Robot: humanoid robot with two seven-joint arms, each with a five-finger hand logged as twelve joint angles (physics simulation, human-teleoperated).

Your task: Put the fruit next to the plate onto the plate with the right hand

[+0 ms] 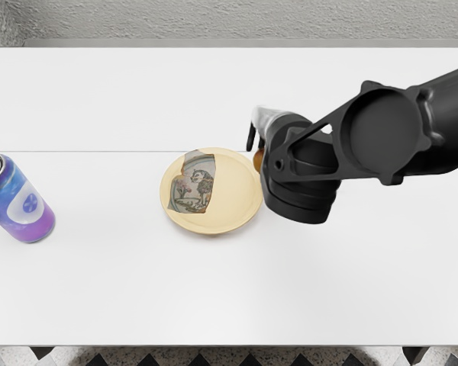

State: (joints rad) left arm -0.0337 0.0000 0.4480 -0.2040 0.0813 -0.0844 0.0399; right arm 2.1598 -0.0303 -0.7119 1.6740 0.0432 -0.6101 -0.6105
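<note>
A cream plate (237, 210) with a patterned centre lies in the middle of the white table. Just off its right rim, a small sliver of an orange fruit (256, 160) shows beneath my right hand (266, 137). The black right arm (389, 133) comes in from the right edge, and its wrist and forearm cover most of the fruit. The hand sits directly over the fruit, beside the plate. How the hand meets the fruit is hidden.
A blue and purple can (15, 202) stands upright near the table's left edge. The table's back edge meets a grey wall; its front edge runs along the bottom of the view.
</note>
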